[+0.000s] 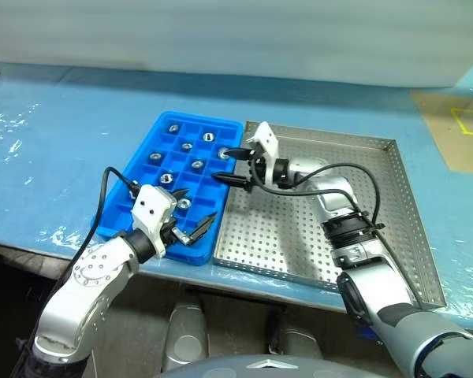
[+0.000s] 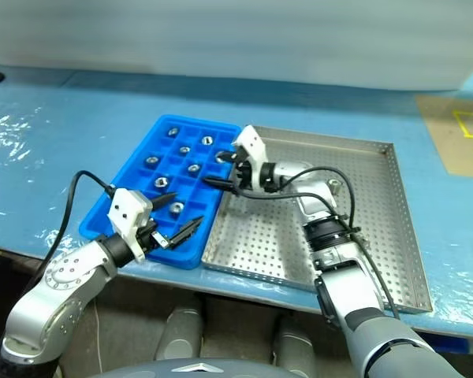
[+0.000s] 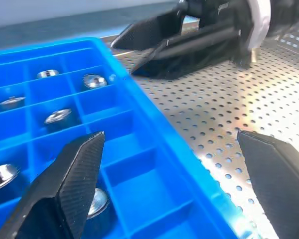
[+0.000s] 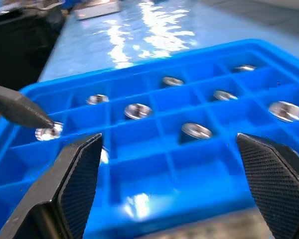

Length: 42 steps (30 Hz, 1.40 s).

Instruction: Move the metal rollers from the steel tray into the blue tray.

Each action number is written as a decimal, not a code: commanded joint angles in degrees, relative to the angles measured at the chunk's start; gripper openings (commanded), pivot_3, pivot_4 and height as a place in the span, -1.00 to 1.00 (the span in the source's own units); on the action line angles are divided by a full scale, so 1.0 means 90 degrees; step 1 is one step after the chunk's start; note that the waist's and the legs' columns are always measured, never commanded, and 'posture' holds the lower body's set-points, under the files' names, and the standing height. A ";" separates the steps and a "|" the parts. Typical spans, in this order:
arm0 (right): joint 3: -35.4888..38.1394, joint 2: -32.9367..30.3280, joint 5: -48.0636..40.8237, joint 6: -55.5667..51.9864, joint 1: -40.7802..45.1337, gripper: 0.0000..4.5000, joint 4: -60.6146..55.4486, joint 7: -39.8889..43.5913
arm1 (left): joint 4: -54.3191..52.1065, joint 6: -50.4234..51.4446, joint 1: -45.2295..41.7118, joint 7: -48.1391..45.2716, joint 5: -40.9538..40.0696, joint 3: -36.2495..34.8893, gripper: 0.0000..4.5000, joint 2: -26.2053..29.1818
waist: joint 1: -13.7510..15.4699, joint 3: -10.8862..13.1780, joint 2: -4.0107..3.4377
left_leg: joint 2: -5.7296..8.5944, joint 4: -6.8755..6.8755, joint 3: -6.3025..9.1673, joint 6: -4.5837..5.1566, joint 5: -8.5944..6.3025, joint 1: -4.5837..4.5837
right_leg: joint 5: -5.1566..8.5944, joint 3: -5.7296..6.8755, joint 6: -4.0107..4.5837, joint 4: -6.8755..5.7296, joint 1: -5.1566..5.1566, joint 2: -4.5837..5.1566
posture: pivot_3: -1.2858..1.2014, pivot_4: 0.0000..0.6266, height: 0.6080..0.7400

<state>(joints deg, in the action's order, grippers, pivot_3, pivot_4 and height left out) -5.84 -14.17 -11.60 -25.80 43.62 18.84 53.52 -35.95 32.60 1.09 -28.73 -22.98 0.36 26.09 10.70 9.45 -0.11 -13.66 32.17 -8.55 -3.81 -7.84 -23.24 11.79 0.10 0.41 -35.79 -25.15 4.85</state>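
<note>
On a table covered in shiny blue film [image 1: 55, 150], the blue tray [image 1: 146, 209] lies touching the steel tray [image 1: 378, 205], which sits at its 3 o'clock. The metal rollers [image 1: 198, 165] rest one per compartment in the blue tray; the steel tray's perforated floor still holds one. The right gripper [image 1: 230, 165] hangs wide open over the trays' shared edge. The left gripper [image 1: 195, 211], also wide open, hovers at the blue tray's 5 o'clock corner. A cardboard sheet [image 1: 457, 130] lies at 2 o'clock.

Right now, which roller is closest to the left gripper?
The roller in the blue tray's nearest filled compartment, beside the left gripper; others sit farther back.
</note>
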 commanded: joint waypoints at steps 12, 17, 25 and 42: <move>0.1058 -0.0778 0.0116 -0.0717 -0.0440 0.94 -0.0332 -0.2123 | 0.1410 -0.0665 -0.1320 -0.0858 0.0113 0.0625 1.00 -0.0175 | -0.0476 -0.0001 0.0000 | -0.0006 0.0002 -0.0003 -0.0023 0.0015 0.0005 | -0.0004 -0.0013 0.0006 0.0002 0.0000 -0.0029 | 0.05 -0.52 1.00; 0.1266 -0.0964 0.0225 -0.0966 -0.0448 0.94 -0.0017 -0.2763 | 0.1596 -0.0790 -0.1393 -0.1005 0.0133 0.0670 1.00 -0.0193 | -0.0600 -0.0001 0.0000 | -0.0006 0.0003 -0.0006 -0.0023 0.0015 0.0009 | -0.0005 -0.0018 0.0008 0.0000 0.0000 -0.0034 | 0.04 -0.52 1.00; 0.1241 -0.1154 0.0339 -0.1130 -0.0425 0.94 0.0505 -0.3136 | 0.1617 -0.0820 -0.1425 -0.1042 0.0178 0.0703 1.00 -0.0246 | -0.0597 -0.0001 0.0000 | -0.0007 0.0005 -0.0008 -0.0024 0.0016 0.0015 | -0.0006 -0.0019 0.0010 0.0000 0.0005 -0.0036 | 0.04 -0.52 1.00; 0.1109 -0.1275 0.0350 -0.1281 -0.0644 0.07 0.0656 -0.3002 | 0.1458 -0.0711 -0.1430 -0.0979 0.0164 0.0652 1.00 -0.0221 | -0.0591 -0.0001 0.0000 | -0.0008 0.0005 -0.0008 -0.0024 0.0015 0.0017 | -0.0006 -0.0019 0.0011 0.0000 0.0008 -0.0036 | 0.06 -0.52 1.00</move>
<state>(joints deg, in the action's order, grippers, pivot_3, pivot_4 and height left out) 4.24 -25.19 -8.40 -37.42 38.30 26.51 26.04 -20.61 26.72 -11.20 -37.49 -21.30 6.73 23.81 5.37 9.44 -0.11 -13.73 32.22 -8.63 -4.03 -7.70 -23.09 11.73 -0.07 0.51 -35.79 -25.08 4.52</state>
